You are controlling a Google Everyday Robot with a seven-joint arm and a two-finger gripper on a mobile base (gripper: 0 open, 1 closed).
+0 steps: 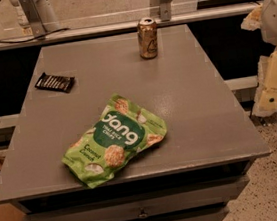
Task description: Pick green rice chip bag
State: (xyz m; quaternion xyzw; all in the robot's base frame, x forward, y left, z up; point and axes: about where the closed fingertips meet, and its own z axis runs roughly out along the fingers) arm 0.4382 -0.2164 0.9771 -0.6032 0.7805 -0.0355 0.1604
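Note:
The green rice chip bag (114,138) lies flat on the grey table (193,101), near the front edge and left of centre. It is lime green with a dark green circle and white "dang" lettering. My gripper (272,83) shows as a pale cream shape at the right edge of the view, beyond the table's right side. It is well apart from the bag and holds nothing that I can see. White arm parts (275,12) sit above it.
A gold drink can (147,38) stands upright at the back of the table. A small black striped wrapper (55,82) lies at the left. Drawers (141,213) front the table below. A rail (108,29) runs behind it.

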